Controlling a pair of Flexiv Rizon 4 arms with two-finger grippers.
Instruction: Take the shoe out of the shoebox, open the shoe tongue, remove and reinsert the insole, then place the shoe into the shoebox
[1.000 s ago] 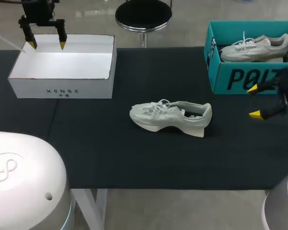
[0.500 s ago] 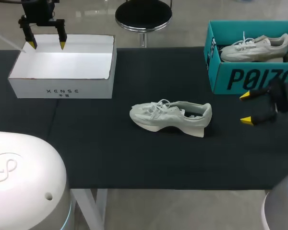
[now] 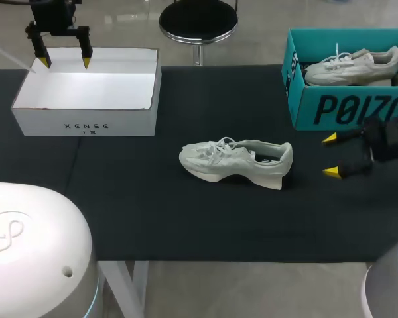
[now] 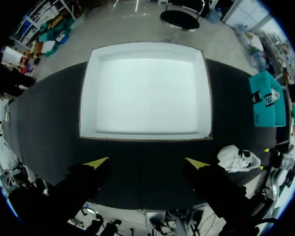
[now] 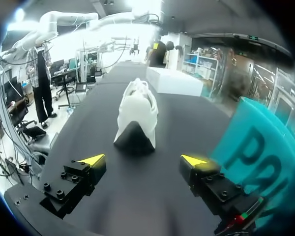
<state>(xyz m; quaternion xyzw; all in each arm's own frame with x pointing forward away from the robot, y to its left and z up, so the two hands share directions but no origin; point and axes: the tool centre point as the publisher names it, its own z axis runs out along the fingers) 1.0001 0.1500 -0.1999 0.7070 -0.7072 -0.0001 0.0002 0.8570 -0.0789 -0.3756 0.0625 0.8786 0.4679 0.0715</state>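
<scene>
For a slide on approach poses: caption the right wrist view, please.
Right arm's open jaws face the heel of the pale sneaker on the dark table, teal shoebox alongside.

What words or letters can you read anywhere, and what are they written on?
"XENSE": small dark letters on the front wall of the white box.
Tinier marks just under that word: too small to read.
"POIZO": big dark letters on the front wall of the teal box, cut off at the edge of the head view.
White print on the teal box's end wall: too small to read.
</scene>
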